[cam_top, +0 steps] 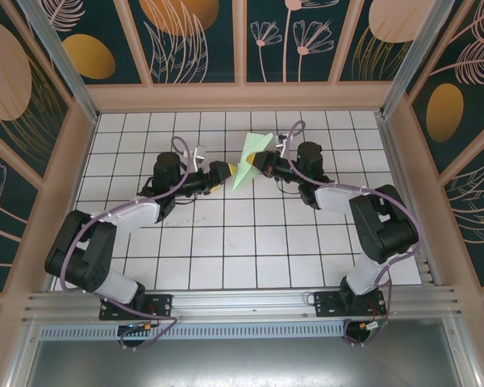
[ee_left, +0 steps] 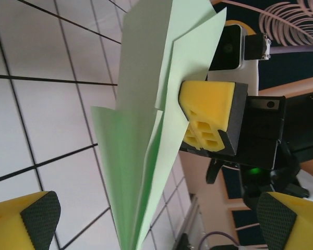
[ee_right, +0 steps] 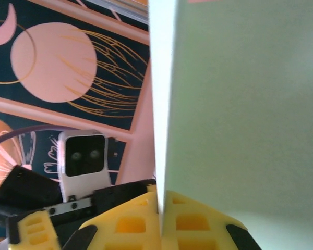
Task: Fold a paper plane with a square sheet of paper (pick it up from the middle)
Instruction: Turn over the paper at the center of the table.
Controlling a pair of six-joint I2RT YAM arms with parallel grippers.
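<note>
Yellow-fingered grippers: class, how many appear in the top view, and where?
2. The left gripper is just left of the pale mint-green folded paper plane; the right gripper pinches its right side.

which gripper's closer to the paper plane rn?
Right. The right gripper is clamped on the paper plane, a pad pressed flat against its fold. The left gripper is open, its fingers spread to either side of the plane's end.

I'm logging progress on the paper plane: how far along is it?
Done: the folding looks finished. The plane is already a pointed dart with layered flaps. In hand: the right gripper is shut on it, and the left gripper is open, with a finger on either side of the paper. Left: probably only a last crease or setting it down.
</note>
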